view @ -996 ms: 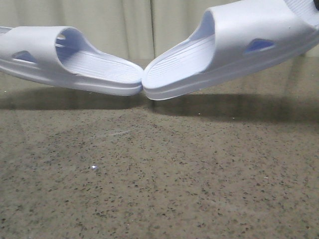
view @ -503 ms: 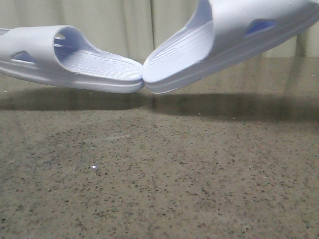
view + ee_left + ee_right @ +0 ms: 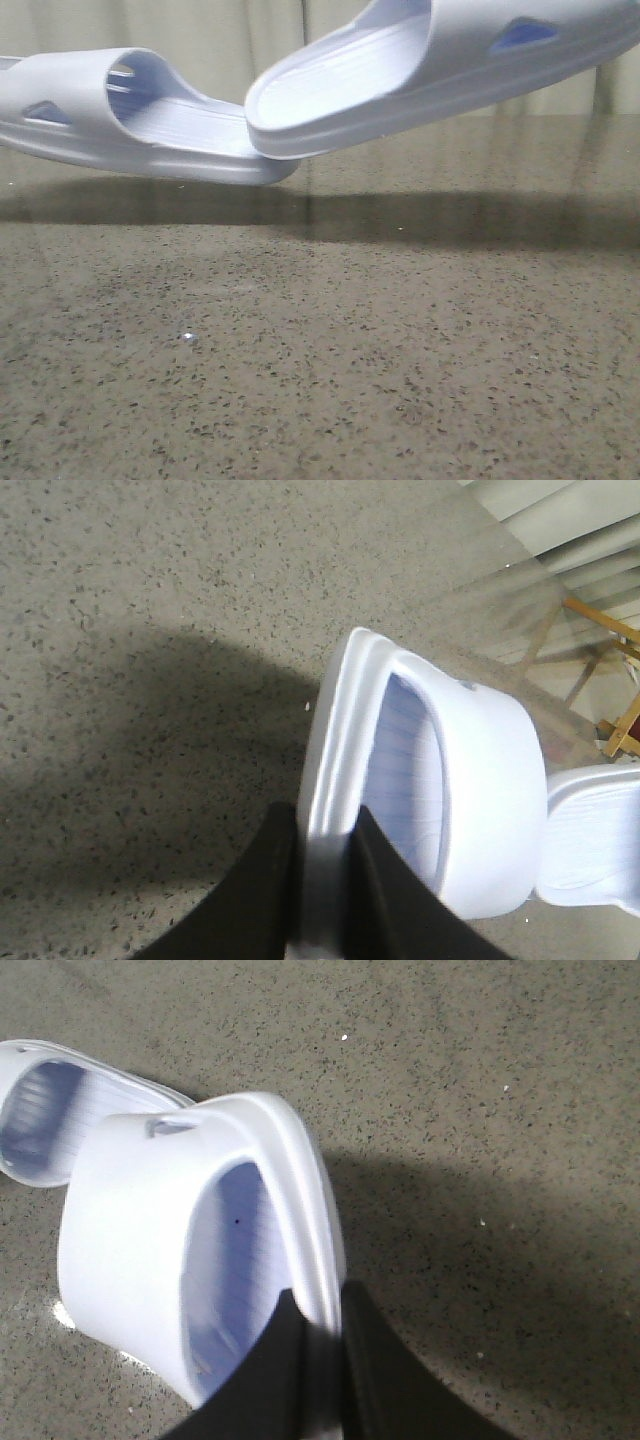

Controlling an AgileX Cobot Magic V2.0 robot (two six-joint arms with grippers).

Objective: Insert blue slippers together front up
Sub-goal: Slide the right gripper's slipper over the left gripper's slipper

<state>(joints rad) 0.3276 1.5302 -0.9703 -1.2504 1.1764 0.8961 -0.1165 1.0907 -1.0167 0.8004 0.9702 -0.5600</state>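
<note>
Both blue slippers hang in the air over the table. In the front view the left slipper (image 3: 120,120) lies nearly level, strap at the left, heel end pointing right. The right slipper (image 3: 440,60) slopes down from the upper right, and its heel end overlaps the left one's heel end from above. No gripper shows in the front view. In the left wrist view my left gripper (image 3: 325,880) is shut on the sole rim of the left slipper (image 3: 490,790). In the right wrist view my right gripper (image 3: 322,1360) is shut on the sole rim of the right slipper (image 3: 130,1220).
A speckled brown stone tabletop (image 3: 320,350) lies below, with the slippers' shadows across it. A pale curtain (image 3: 230,40) hangs behind. A wooden frame (image 3: 605,630) stands past the table's far edge in the left wrist view.
The right slipper has moved left and flattened. Its heel end, which touched the left slipper's tip to tip, now lies over the left slipper's footbed. The left slipper has barely moved.
</note>
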